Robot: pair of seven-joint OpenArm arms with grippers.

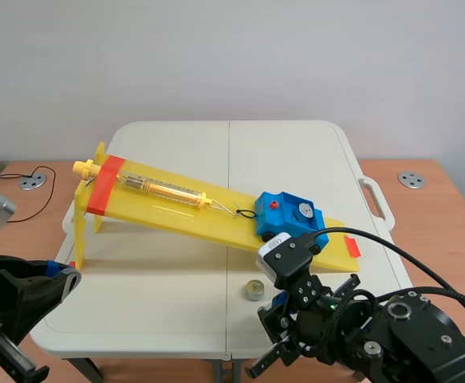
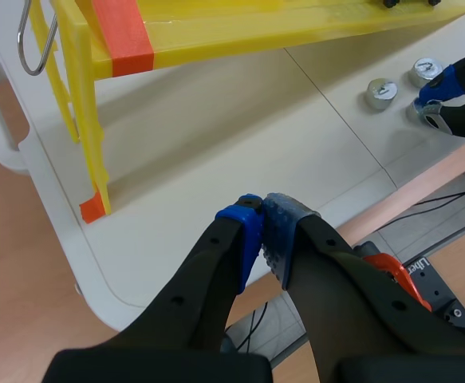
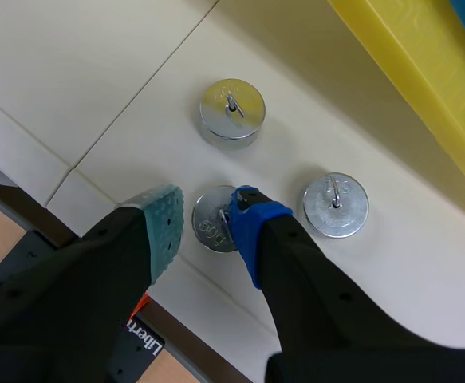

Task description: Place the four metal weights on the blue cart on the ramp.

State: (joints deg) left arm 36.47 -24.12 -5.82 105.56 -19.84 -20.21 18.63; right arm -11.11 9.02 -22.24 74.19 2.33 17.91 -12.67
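On the yellow ramp (image 1: 176, 199) stands the blue cart (image 1: 286, 215), hooked to a spring scale, with one metal weight (image 1: 302, 211) on top. Three weights lie on the table by the ramp's low end. My right gripper (image 3: 208, 215) is closing and low over the nearest weight (image 3: 212, 230), which sits between its fingers with a small gap to the grey-green pad (image 3: 164, 227). A second weight (image 3: 232, 109) lies ahead of it and a third weight (image 3: 336, 204) beside it. My left gripper (image 2: 262, 231) is shut on nothing, above the table's near left corner.
The ramp's yellow legs (image 2: 88, 136) with an orange-red tape foot stand just ahead of the left gripper. The white table's front edge (image 3: 120, 199) runs under the right gripper. A handle (image 1: 376, 199) sticks out from the table's right side.
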